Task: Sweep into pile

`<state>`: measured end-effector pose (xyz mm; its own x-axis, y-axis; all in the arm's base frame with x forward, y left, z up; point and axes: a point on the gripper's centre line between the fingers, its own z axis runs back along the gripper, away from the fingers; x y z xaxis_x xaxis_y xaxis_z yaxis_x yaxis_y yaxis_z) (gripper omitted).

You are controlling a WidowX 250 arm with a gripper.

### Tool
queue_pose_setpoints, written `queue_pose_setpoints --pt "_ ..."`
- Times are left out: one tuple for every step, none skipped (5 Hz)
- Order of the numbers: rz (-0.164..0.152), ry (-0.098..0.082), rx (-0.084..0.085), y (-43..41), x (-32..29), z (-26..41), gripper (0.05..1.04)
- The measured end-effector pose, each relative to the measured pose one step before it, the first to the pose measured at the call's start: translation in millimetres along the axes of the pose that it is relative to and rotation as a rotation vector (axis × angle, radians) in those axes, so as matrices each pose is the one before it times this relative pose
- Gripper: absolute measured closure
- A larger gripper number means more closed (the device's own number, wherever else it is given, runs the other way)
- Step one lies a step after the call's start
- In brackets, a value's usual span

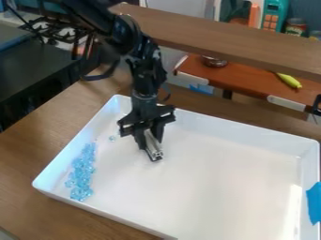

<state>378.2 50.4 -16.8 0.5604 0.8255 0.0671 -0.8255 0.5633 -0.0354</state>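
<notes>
The light blue beads (81,173) lie in a long, loose strip at the left side of the white tray (225,187), running beside its left wall towards the near corner, some bunched and some spread. One stray bead (112,138) sits apart, between the strip and the gripper (149,137). The gripper hangs over the upper left part of the tray, its fingers closed on a silvery bar (153,147) (a ribbed-looking thing, slanting down between them); I can't tell whether the bar touches the tray floor. The black arm (144,70) comes in from the top left. Blue tape (314,201) is stuck on the tray's right wall. The tray rests on a brown wooden table (31,154), and a wooden plank (232,37) crosses behind it. Past that, a yellow banana (289,80) and a small bowl (214,61) lie on a reddish-brown counter (244,77).
</notes>
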Motion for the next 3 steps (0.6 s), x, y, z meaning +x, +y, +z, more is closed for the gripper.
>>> queue_pose_setpoints --pt "0.0394 0.0342 0.0434 14.28 -11.49 -1.92 0.701" --pt "0.0467 0.0240 0.0134 20.42 -5.72 1.52 0.702" --pt "0.0288 0.0162 0.0035 14.23 -6.14 0.23 0.702"
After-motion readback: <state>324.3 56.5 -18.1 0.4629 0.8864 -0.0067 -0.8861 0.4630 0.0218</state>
